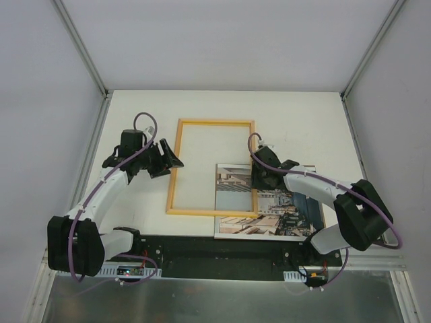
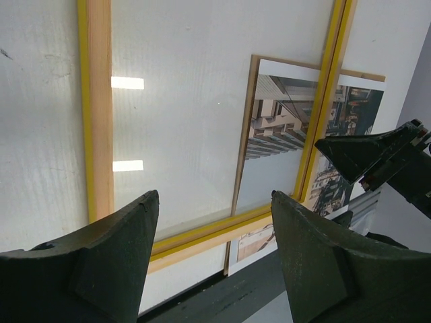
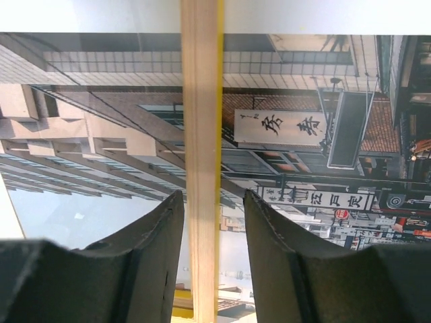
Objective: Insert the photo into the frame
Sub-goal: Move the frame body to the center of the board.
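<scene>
The frame (image 1: 215,122) lies flat on the white table, wood-coloured back up, with yellow showing along its edges. The photo (image 1: 283,212), a city street print, lies picture up at the front right, its left part under the frame's right rail. My right gripper (image 1: 259,176) is open and straddles that rail over the photo; the wrist view shows the rail (image 3: 201,101) between the fingers (image 3: 269,256), with the photo (image 3: 303,101) beneath. My left gripper (image 1: 170,163) is open and empty beside the frame's left rail (image 2: 97,121). The photo also shows in the left wrist view (image 2: 276,114).
A thin brown panel edge (image 2: 244,141) shows under the photo. A black strip (image 1: 222,245) runs along the table's near edge by the arm bases. White walls with metal posts (image 1: 81,47) enclose the table.
</scene>
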